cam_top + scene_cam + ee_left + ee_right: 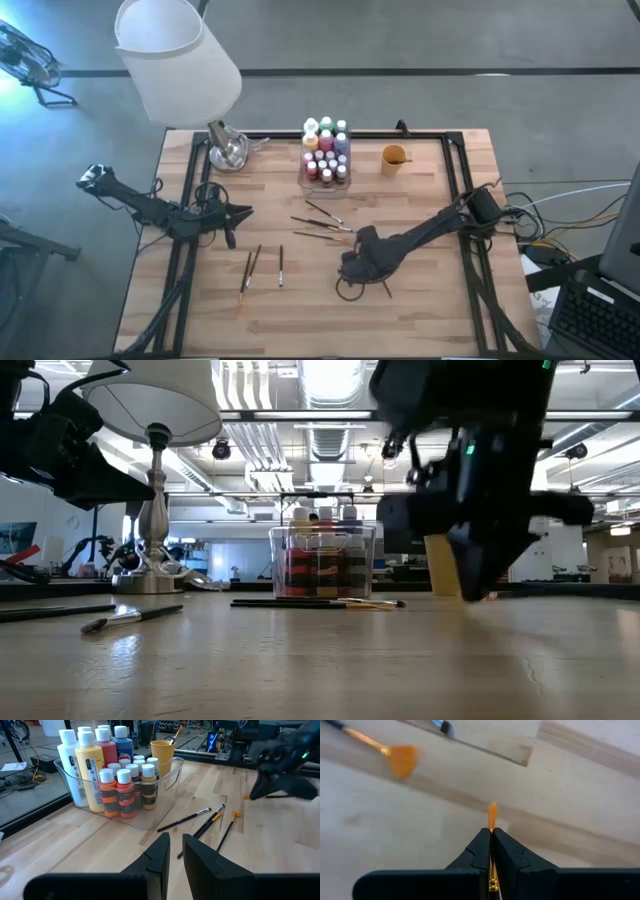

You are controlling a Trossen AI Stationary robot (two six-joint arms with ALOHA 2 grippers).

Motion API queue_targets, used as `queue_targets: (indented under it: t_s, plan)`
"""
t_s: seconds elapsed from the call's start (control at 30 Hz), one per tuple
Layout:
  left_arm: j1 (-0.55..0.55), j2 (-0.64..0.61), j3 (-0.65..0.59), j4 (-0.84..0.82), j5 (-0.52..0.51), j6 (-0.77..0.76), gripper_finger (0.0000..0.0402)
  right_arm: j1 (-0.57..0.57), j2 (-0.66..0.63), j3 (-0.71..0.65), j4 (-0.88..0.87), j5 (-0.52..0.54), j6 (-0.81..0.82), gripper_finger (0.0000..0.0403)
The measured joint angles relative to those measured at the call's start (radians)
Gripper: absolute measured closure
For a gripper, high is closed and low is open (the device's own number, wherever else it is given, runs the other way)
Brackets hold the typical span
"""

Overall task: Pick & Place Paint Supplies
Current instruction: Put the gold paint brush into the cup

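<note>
**Orange-tipped brush pinched, plenty of brushes left to go**

Orange bristles are poking out between the right end effector's [491, 840] closed fingers in its own wrist view, so it's clamping down on a thin paintbrush [492, 817], low over the wooden surface [420, 320] in the front-middle area. The high view only shows the dark arm hunched over that spot, so the grip itself is hiding there.

Progress-wise, I'm judging this as partway. The paint bottles [326, 150] are all sitting upright inside the clear plastic box [325, 182] at the back of the surface, so that part looks sorted. The brushes are what's left: a small cluster of them [322, 222] is lying just in front of the box, and another few [262, 266] are lying apart on the left side. A fan-shaped orange brush [400, 759] is also lying near the held one.

The left end effector [173, 851] is hanging over the left side with its fingers standing only narrowly apart and nothing between them, just waiting.

The left wrist view is giving the best look at the bottles and an orange cup [162, 751] behind the box, possibly with a brush in it, though that's hard to call. The low view is showing a lamp [152, 480] at the back left.
</note>
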Motion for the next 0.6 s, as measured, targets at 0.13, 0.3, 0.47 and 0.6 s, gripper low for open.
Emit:
queue_targets:
  t_s: [0.13,0.3,0.47,0.6]
  plan:
    - [0.000,0.000,0.000,0.000,0.000,0.000,0.0346,0.003,-0.075,0.001,-0.090,0.030,0.008,0.0394]
    - [0.000,0.000,0.000,0.000,0.000,0.000,0.0344,0.005,-0.171,-0.001,-0.188,0.156,0.012,0.0394]
    - [0.000,0.000,0.000,0.000,0.000,0.000,0.0346,0.002,-0.286,-0.010,-0.228,0.396,-0.003,0.0394]
    - [0.000,0.000,0.000,0.000,0.000,0.000,0.0344,0.004,-0.377,-0.018,-0.217,0.604,-0.074,0.0394]
